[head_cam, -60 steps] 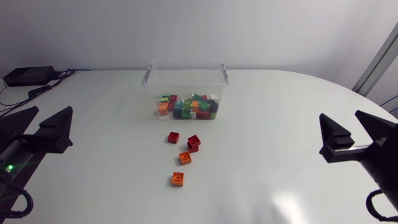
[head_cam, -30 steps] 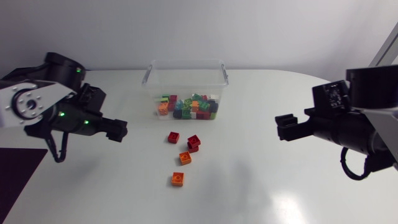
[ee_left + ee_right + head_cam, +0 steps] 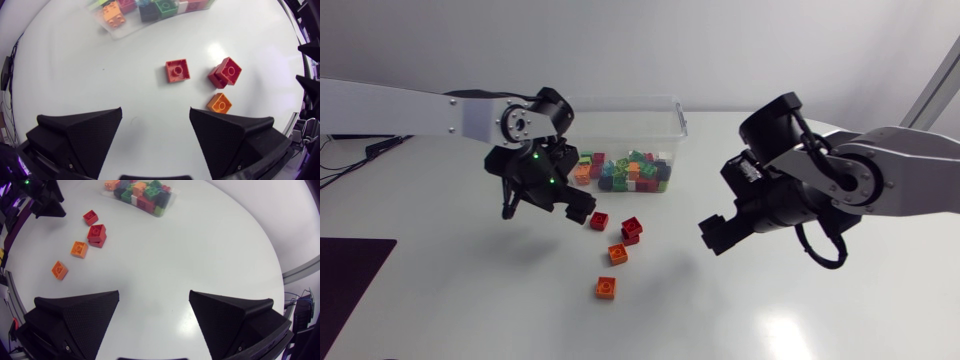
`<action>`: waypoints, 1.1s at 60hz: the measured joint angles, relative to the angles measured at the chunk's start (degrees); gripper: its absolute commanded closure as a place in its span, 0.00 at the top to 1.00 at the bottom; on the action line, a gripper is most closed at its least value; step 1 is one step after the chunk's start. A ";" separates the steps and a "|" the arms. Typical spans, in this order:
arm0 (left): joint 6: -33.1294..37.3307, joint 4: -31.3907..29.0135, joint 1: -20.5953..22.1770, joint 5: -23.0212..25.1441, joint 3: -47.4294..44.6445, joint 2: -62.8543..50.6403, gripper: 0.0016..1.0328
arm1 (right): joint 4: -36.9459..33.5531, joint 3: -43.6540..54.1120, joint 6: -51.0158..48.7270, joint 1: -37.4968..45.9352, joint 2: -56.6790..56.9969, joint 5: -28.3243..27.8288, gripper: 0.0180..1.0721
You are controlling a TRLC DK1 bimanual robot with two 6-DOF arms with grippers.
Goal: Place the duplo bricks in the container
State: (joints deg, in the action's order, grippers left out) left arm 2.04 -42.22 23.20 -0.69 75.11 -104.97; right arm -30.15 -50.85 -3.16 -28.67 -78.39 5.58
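A clear plastic container (image 3: pixel 620 125) stands at the back middle with several coloured duplo bricks inside. In front of it on the white table lie a red brick (image 3: pixel 599 221), two stacked red bricks and two orange bricks (image 3: pixel 617 254) (image 3: pixel 606 288). My left gripper (image 3: pixel 548 206) hovers just left of the red brick, open and empty. Ahead of its fingers the left wrist view has the red brick (image 3: pixel 177 70), the stacked red bricks (image 3: pixel 226 72) and one orange brick (image 3: pixel 219 103). My right gripper (image 3: pixel 722 220) hangs open and empty to the right of the bricks.
The right wrist view looks over all the loose bricks (image 3: pixel 96 235) and the container (image 3: pixel 142 192), with my left gripper (image 3: pixel 47 202) beyond them. Bare white table (image 3: pixel 740 310) lies in front and to both sides.
Both arms have swung in from the table's sides toward the loose bricks in the middle. The bricks and container have not moved.
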 measured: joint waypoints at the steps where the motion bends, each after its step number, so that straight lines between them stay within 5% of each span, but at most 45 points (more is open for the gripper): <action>1: -0.46 -0.26 0.42 0.00 0.81 -0.85 0.90 | -0.13 -0.42 0.13 -0.68 -0.61 0.00 0.95; 32: -8.07 -2.73 3.61 -1.36 13.70 -15.56 0.82 | -1.84 -6.19 0.39 -3.58 -5.57 -1.29 0.95; 41: -9.86 -1.79 3.69 -2.45 14.62 -17.64 0.66 | -1.86 -6.21 0.39 -4.46 -6.29 -1.38 0.95; 56: -11.50 3.34 3.98 -2.43 14.38 -18.84 0.25 | -2.27 -8.24 0.39 -6.19 -7.10 -1.51 0.92; 66: -11.74 6.16 3.28 -2.56 12.96 -18.36 0.23 | -2.67 -10.56 1.07 -6.99 -10.58 -3.06 0.92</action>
State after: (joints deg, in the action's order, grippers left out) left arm -9.69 -36.05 26.48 -3.25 88.07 -123.33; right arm -32.82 -61.41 -2.09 -35.66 -88.97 2.52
